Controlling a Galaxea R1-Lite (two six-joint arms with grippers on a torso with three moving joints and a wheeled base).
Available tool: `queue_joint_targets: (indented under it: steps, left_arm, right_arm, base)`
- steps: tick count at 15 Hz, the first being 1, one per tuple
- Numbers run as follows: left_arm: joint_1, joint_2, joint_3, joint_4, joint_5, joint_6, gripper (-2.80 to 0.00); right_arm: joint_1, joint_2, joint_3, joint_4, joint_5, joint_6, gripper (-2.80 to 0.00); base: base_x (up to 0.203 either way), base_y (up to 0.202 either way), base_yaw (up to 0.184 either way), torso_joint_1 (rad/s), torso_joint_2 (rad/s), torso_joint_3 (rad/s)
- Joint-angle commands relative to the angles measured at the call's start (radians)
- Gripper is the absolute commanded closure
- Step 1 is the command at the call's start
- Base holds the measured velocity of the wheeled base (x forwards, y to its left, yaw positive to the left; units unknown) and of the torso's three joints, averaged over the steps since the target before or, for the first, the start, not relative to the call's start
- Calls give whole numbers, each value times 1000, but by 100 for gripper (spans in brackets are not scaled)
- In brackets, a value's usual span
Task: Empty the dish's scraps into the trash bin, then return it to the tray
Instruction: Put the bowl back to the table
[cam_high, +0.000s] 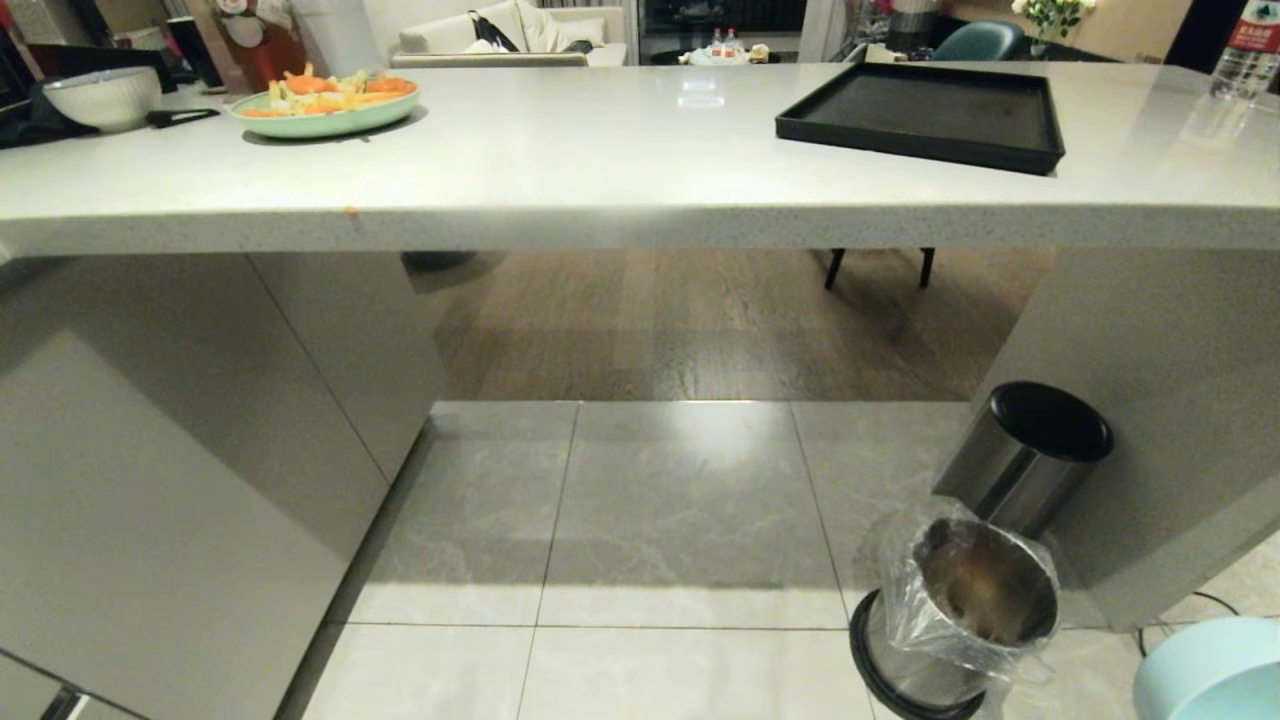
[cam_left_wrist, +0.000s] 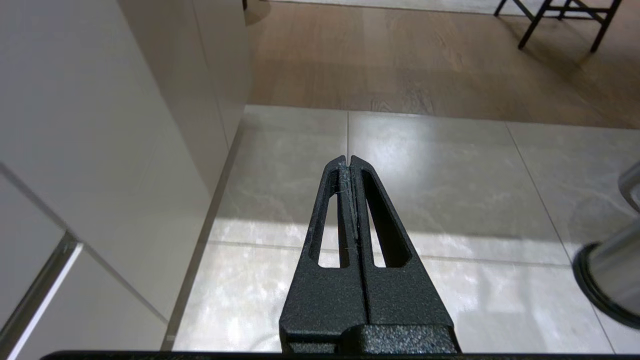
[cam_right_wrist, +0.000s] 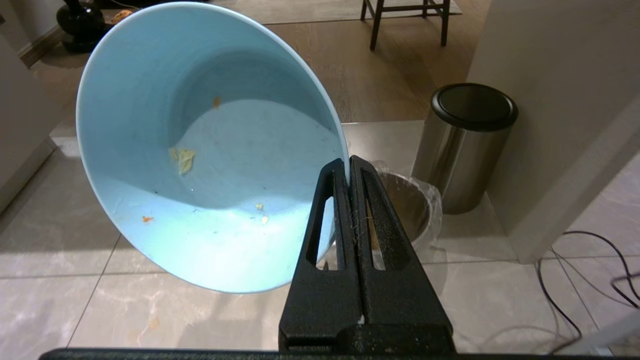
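My right gripper (cam_right_wrist: 348, 161) is shut on the rim of the dish (cam_right_wrist: 210, 150), a light-blue bowl tipped on its side; its edge shows low at the right of the head view as the dish (cam_high: 1215, 675). Only tiny yellow and orange crumbs of scraps (cam_right_wrist: 186, 160) cling inside. The trash bin (cam_high: 960, 610), a steel cylinder with a clear bag liner, stands on the floor beside the dish, also seen as the trash bin (cam_right_wrist: 410, 205). The black tray (cam_high: 925, 115) lies bare on the counter's far right. My left gripper (cam_left_wrist: 348, 159) is shut and holds nothing above the floor tiles.
A steel cylinder with a black lid (cam_high: 1030, 450) stands behind the bin by the counter leg. A green plate (cam_high: 325, 100) of orange and yellow sticks and a grey-white bowl (cam_high: 100, 95) sit at the counter's left. A water bottle (cam_high: 1245, 50) is far right. Cables (cam_right_wrist: 580, 270) lie on the floor.
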Motion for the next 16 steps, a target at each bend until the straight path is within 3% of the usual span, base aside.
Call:
queue_joint_targets:
  steps: [1, 5, 10, 16]
  left_arm:
    - [0, 1, 0, 0, 0, -1, 0]
    - [-1, 1, 0, 0, 1, -1, 0]
    - [0, 1, 0, 0, 0, -1, 0]
    - [0, 1, 0, 0, 0, -1, 0]
  right_arm:
    - [0, 1, 0, -1, 1, 0, 0]
    - [0, 1, 0, -1, 1, -1, 0]
    - [0, 1, 0, -1, -1, -5, 0]
    - [0, 1, 0, -1, -1, -8, 0]
  base:
    - [191, 0, 1, 2, 4, -4]
    - [168, 0, 0, 8, 0, 1]
    - [0, 0, 0, 0, 0, 0]
    - [0, 0, 0, -25, -306, -338]
